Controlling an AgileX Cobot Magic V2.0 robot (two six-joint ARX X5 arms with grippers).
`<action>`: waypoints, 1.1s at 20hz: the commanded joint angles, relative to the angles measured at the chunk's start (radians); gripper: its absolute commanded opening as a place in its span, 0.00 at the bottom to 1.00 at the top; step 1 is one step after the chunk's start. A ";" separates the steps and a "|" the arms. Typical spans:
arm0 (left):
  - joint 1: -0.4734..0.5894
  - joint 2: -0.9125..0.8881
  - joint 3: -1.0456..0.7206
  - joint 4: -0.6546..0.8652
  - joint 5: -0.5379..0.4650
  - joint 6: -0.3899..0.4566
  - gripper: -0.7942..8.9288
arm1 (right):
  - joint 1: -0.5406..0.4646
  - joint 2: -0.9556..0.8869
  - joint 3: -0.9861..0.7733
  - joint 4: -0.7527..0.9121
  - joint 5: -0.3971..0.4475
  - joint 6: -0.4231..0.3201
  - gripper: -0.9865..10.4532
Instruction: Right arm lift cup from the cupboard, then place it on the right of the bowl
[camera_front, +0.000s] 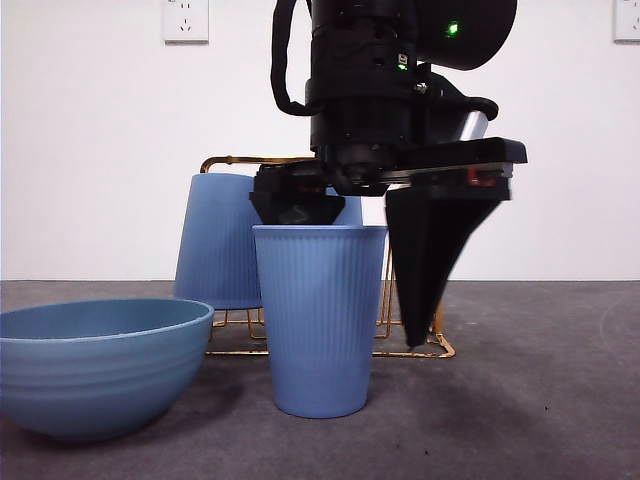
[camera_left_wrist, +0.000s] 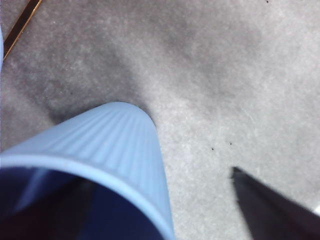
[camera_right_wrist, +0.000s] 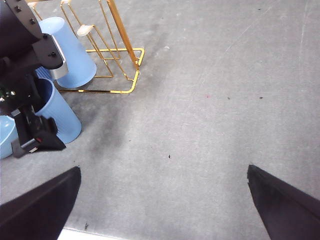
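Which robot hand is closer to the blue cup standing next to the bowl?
The left hand. One finger is inside the cup, the other outside its wall, open around the rim. The right hand hangs open over bare table, away from the cup.

matt ribbed plastic cup (camera_front: 320, 320); shiny gold wire cupboard (camera_right_wrist: 117, 55); rough grey felt table (camera_right_wrist: 210, 100).

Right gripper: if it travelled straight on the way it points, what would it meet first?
Probably the grey table; only it shows between the right gripper's open jaws. The cup and rack sit off to one side.
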 joint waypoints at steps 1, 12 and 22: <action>-0.013 -0.015 0.023 -0.002 -0.004 0.002 0.61 | 0.003 -0.002 0.013 0.006 0.005 -0.009 0.67; -0.008 -0.400 0.019 -0.016 -0.082 0.010 0.60 | 0.003 -0.002 0.013 0.015 -0.006 -0.023 0.67; 0.117 -0.872 -0.310 0.023 -0.191 -0.005 0.59 | 0.003 -0.002 0.013 0.142 -0.163 -0.170 0.67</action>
